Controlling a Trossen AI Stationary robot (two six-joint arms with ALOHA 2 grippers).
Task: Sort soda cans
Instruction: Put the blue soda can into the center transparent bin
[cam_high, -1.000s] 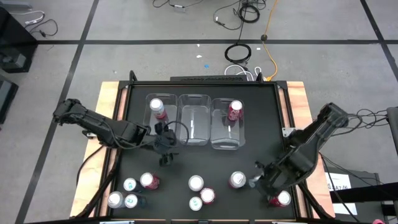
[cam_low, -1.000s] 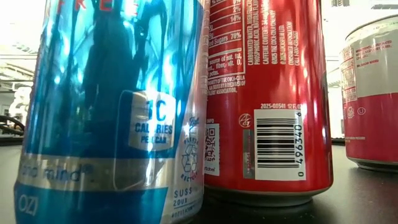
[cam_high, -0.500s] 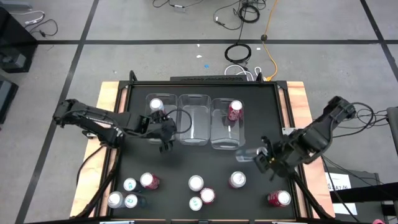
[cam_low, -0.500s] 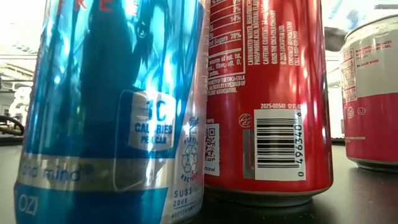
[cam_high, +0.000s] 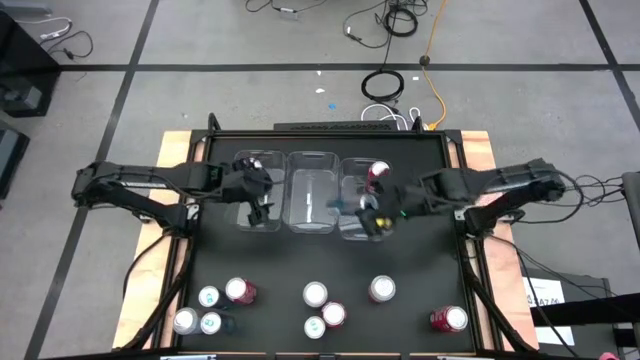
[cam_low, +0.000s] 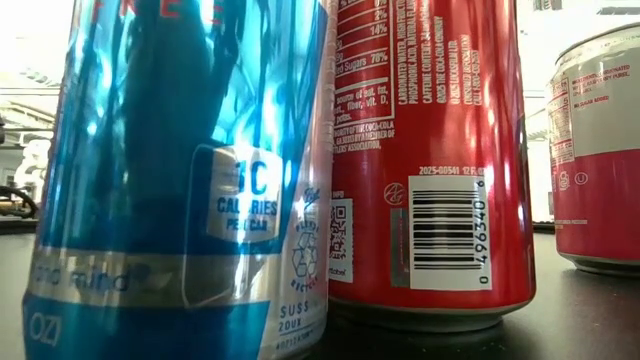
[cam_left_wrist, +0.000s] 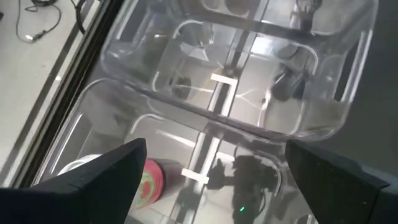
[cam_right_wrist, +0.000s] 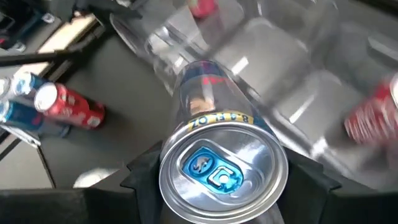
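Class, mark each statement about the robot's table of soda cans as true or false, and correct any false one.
1. The right gripper holds a silver-topped can with a blue tab. True.
2. The left gripper is shut on a red can. False: it is open and empty, over the left clear plastic bin.
3. Three clear bins stand side by side. True.
4. The middle clear bin holds two cans. False: no can shows in it.
5. Loose cans stand on the black table. True.
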